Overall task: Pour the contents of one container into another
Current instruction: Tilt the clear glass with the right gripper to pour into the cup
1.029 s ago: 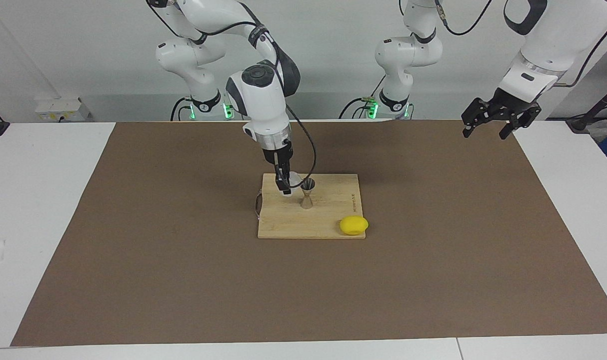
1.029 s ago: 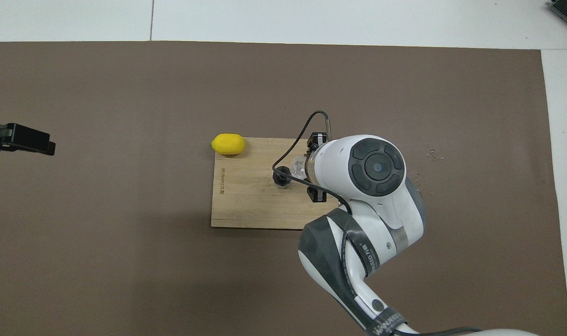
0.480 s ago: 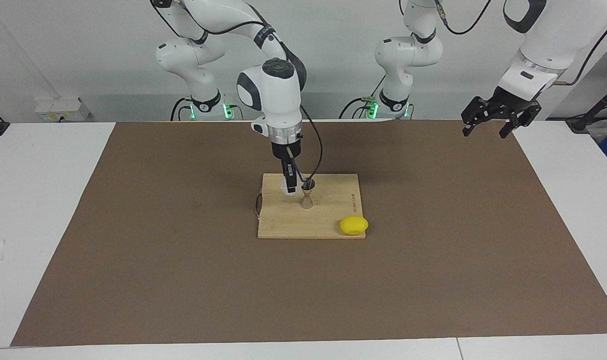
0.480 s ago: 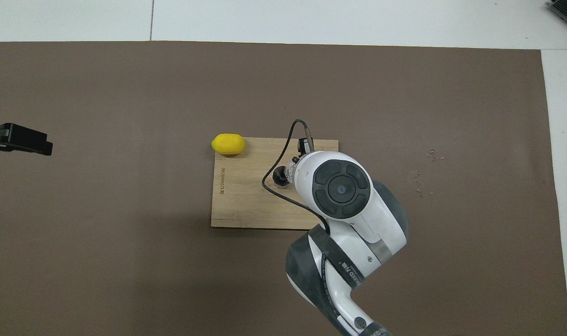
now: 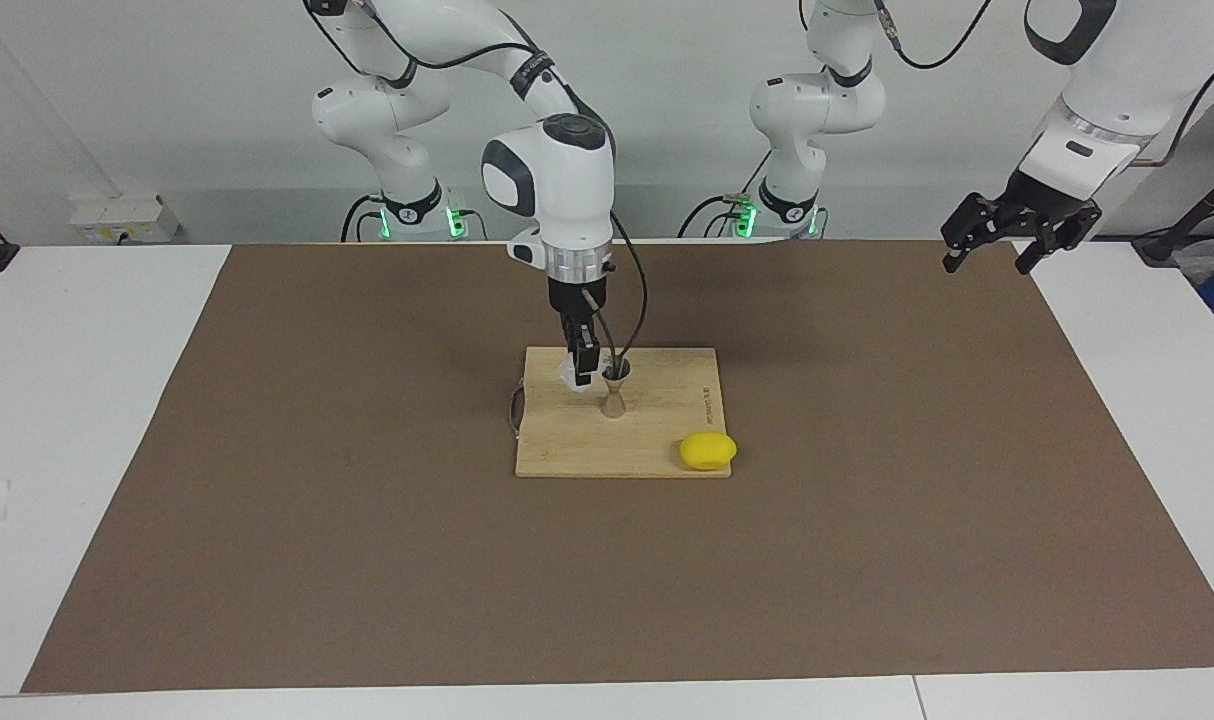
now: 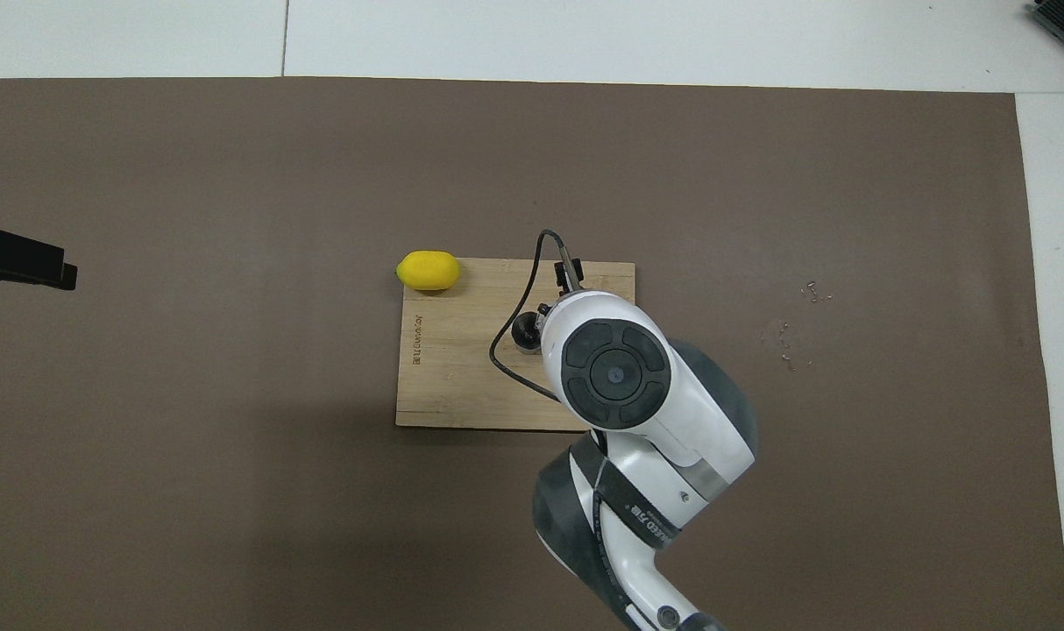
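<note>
One small clear glass cup [image 5: 573,372] is held up beside the hourglass metal jigger [image 5: 616,391].

Yellow lemon [image 5: 708,450], tan wood board [image 5: 657,420], brown mat [image 5: 867,500], silver jigger [image 5: 616,390], blk claws.

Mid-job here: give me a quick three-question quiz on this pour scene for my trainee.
1. True or false: the lemon lies at a corner of the cutting board.
2. Which gripper holds the glass cup? A) left gripper B) right gripper C) neither
3. Fill in: the jigger stands on the ____.

Key:
1. True.
2. B. The right gripper is shut on the cup beside the jigger; the left gripper waits open over the left arm's end of the table.
3. Cutting board.
</note>
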`<state>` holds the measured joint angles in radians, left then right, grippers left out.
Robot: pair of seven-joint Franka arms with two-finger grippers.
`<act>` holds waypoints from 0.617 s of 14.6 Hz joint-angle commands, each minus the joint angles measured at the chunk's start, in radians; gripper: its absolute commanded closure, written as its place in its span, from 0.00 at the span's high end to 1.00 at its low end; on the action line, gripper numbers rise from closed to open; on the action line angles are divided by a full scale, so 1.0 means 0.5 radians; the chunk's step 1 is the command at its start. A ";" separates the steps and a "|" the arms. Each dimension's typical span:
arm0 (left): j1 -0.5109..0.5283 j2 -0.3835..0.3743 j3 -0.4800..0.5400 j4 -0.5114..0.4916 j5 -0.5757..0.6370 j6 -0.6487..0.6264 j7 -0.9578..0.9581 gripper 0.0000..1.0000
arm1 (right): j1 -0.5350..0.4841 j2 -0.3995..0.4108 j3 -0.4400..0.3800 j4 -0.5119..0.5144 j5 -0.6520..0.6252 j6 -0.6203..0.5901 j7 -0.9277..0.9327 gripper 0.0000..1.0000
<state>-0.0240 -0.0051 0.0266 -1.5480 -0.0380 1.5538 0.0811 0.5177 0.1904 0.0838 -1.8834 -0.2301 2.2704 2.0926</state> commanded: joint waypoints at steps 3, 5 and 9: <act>-0.044 -0.039 0.020 -0.009 0.045 0.000 -0.009 1.00 | -0.002 0.009 0.014 0.045 -0.074 -0.059 0.052 0.00; -0.050 -0.042 0.020 -0.009 0.091 -0.030 -0.009 1.00 | 0.002 0.009 0.014 0.052 -0.074 -0.065 0.052 0.00; -0.050 -0.042 0.014 -0.012 0.168 -0.037 -0.012 1.00 | 0.002 0.015 0.017 0.082 -0.074 -0.092 0.052 0.00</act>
<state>-0.0327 -0.0119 0.0253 -1.5481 0.0181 1.5498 0.0811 0.5184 0.1904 0.0863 -1.8695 -0.2306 2.2533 2.0926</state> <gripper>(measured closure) 0.000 0.498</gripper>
